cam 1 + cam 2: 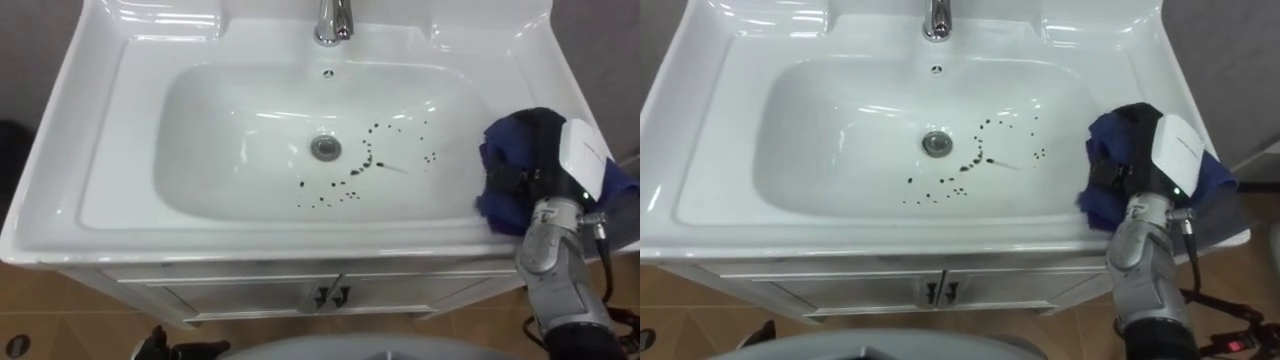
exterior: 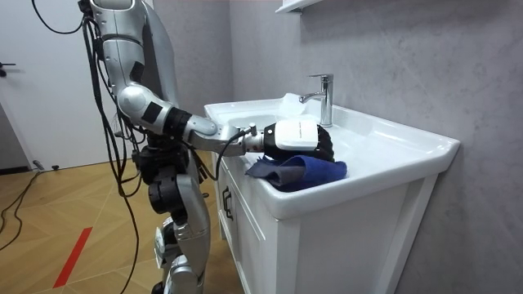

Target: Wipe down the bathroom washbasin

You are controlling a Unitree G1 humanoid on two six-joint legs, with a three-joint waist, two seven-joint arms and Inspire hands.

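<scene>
Left eye view: right hand [image 1: 555,165] on blue cloth [image 1: 498,212], right rim of basin [image 1: 100,215].
Fingers are bent down over the bunched cloth and grip it; the cloth lies on the rim at the bowl's right edge. Dark specks [image 1: 345,185] are scattered in the bowl just right of the drain [image 1: 325,148], apart from the cloth. Room view: robot stands close before the cabinet [image 2: 327,245], right arm reaching out.
</scene>
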